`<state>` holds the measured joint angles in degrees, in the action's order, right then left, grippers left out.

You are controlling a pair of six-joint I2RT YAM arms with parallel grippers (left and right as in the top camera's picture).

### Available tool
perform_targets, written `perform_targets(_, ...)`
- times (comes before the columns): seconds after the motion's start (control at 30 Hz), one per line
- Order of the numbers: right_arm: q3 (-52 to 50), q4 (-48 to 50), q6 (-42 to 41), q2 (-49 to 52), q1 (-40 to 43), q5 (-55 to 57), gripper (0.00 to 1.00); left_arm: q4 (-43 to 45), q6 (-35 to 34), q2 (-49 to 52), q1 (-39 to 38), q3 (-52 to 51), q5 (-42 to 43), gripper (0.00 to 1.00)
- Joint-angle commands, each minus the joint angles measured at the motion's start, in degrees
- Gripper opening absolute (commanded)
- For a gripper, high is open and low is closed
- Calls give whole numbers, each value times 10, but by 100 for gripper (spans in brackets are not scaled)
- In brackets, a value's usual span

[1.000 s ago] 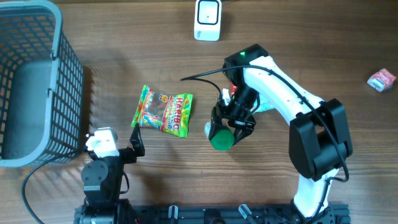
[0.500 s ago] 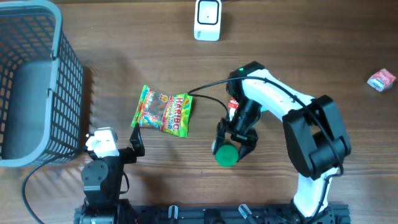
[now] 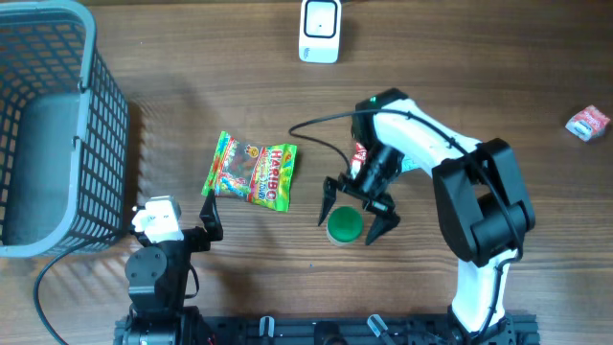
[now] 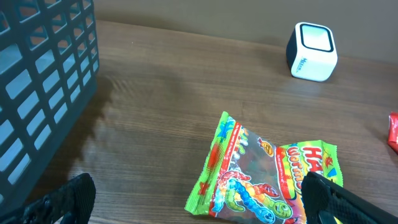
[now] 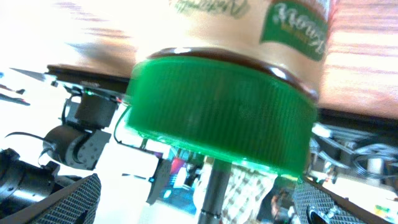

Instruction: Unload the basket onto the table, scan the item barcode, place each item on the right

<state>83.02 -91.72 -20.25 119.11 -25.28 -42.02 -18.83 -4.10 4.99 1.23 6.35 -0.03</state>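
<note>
A jar with a green lid [image 3: 345, 224] stands on the wooden table in front of the centre, lid up. My right gripper [image 3: 349, 227] is open, a finger on either side of the lid and apart from it. In the right wrist view the jar [image 5: 224, 118] fills the frame, with the right gripper [image 5: 196, 205] spread wide beyond it. The white scanner [image 3: 319, 30] sits at the table's far edge. My left gripper [image 4: 199, 205] is open low at the front left, holding nothing, with a Haribo bag [image 4: 267, 174] ahead of it.
A grey mesh basket [image 3: 48, 125] fills the far left. The Haribo bag [image 3: 252, 172] lies left of the jar. A small red packet [image 3: 587, 123] lies at the far right. Something red and white [image 3: 359, 153] shows partly under the right arm.
The right arm carried the jar a little toward the table's front, then opened its jaws and let go of it. The left arm has not moved.
</note>
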Motion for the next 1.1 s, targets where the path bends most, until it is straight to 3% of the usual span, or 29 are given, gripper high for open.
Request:
perform_targets(0.0,131,-6,23,-12,6,52,100,2,9,0,-2,-6,9,100)
perform_targets(0.1,205,-6,10,-54,6,118,100,2,9,0,-2,-6,9,100)
perform_targets(0.23,215,2,-56,-141,-25,389,100,2,9,0,-2,-6,9,100)
perform_targets(0.27,215,14,-47,-157,-40,426,100,2,9,0,-2,-6,9,100)
perform_targets(0.3,214,46,16,-177,-65,438,100,2,9,0,-2,-6,9,100)
perform_targets(0.4,189,112,187,-191,-109,350,100,2,9,0,-2,-6,9,100)
perform_targets(0.53,86,122,285,-188,-127,334,100,2,9,0,-2,-6,9,100)
perform_targets(0.7,-5,168,355,-188,-127,303,100,2,9,0,-2,-6,9,100)
perform_targets(0.87,-32,197,398,-188,-127,242,100,2,9,0,-2,-6,9,100)
perform_targets(1.07,-105,266,375,-188,-127,239,100,2,9,0,-2,-6,9,100)
